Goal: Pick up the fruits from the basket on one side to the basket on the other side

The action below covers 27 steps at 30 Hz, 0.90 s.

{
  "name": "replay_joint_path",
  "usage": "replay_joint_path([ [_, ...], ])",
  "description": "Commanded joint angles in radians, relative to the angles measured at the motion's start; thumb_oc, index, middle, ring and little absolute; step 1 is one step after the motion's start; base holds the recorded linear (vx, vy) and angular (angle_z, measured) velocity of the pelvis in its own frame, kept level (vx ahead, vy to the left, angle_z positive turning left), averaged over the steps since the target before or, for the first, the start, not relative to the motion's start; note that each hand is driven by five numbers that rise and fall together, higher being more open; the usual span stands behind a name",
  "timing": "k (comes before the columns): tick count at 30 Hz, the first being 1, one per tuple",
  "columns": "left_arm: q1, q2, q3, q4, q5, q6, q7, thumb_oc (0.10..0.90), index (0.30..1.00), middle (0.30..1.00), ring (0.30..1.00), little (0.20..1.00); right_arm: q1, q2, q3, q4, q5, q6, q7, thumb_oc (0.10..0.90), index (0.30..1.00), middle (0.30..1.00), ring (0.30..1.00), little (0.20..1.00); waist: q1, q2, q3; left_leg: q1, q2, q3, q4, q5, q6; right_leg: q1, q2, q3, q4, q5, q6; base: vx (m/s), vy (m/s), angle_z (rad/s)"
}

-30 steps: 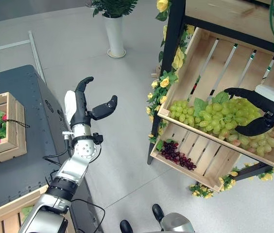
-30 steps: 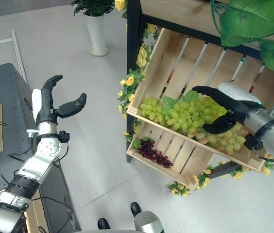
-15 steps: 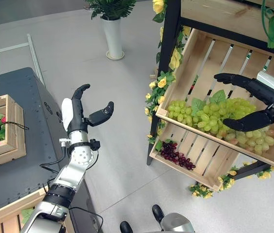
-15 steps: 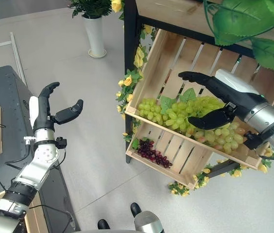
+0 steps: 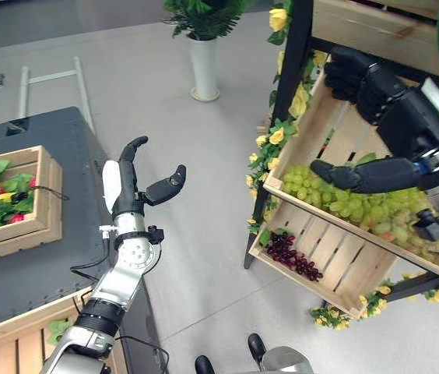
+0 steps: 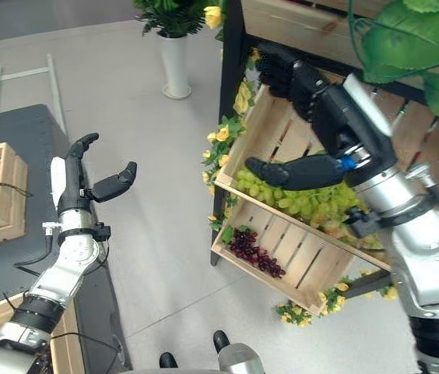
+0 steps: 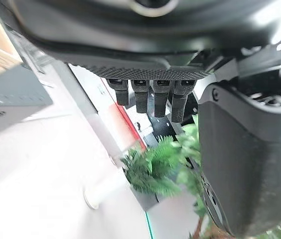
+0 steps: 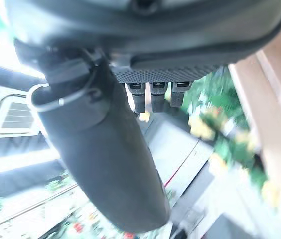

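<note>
Above the green grapes (image 5: 375,206), hovering empty: right hand (image 5: 375,101), fingers spread.

Left eye view: resting in the slanted upper crate (image 5: 313,132) of the wooden stand, green grapes piled along its lower edge; lying in the lower crate (image 5: 336,265), dark grapes (image 5: 289,253); raised over the floor beside the dark table (image 5: 48,257), left hand (image 5: 130,183), relaxed open, holding nothing; sitting on that table, wooden basket (image 5: 44,210) with leaves and red fruit.
Right eye view: same layout, right hand thumb (image 6: 297,171) reaching out over the grapes, not touching as far as visible; standing behind, white vase (image 6: 176,66) with a plant.
Left wrist view: fingers (image 7: 148,97) straight, nothing between them and thumb.
Right wrist view: fingers (image 8: 150,94) extended, gripping nothing.
</note>
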Motion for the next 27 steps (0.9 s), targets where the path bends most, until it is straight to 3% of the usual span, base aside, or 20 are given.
replay_joint_path([
  [1,-0.029,0.042,0.063,-0.062,0.070,-0.073,0.080,0.800,0.900,0.900,0.900,0.900,-0.116,0.035,-0.011,-0.034,0.091,-0.059,-0.106,0.800,0.900,0.900,0.900,0.900,0.072,0.022,-0.093,0.005,-0.020,-0.095,0.002,-0.110,-0.018,-0.037,0.049,-0.059,0.066,-0.060,0.001,0.01,-0.033,0.24],
  [11,0.015,0.035,0.069,-0.093,0.087,-0.050,0.108,0.800,0.900,0.900,0.900,0.900,-0.143,0.174,0.162,-0.036,0.109,-0.009,-0.097,0.800,0.900,0.900,0.900,0.900,0.166,0.022,-0.101,-0.024,-0.045,-0.190,0.002,-0.092,-0.020,-0.014,0.029,-0.140,0.046,-0.066,-0.012,0.03,-0.048,0.32],
  [19,0.040,0.032,0.078,-0.083,0.101,-0.046,0.139,0.800,0.900,0.900,0.900,0.900,-0.123,0.275,0.245,0.002,0.169,-0.001,-0.079,0.800,0.900,0.900,0.900,0.900,0.211,0.021,-0.109,-0.051,-0.054,-0.242,0.002,-0.070,-0.026,-0.015,0.023,-0.180,0.031,-0.059,-0.015,0.03,-0.039,0.26],
  [27,0.121,0.041,0.108,-0.092,0.154,-0.045,0.163,0.800,0.900,0.900,0.900,0.900,-0.047,0.343,0.333,0.081,0.084,0.044,-0.086,0.800,0.900,0.900,0.900,0.900,0.253,0.023,-0.101,-0.075,-0.059,-0.271,0.002,-0.053,-0.026,-0.019,0.014,-0.226,0.028,-0.064,-0.019,0.05,-0.019,0.17],
])
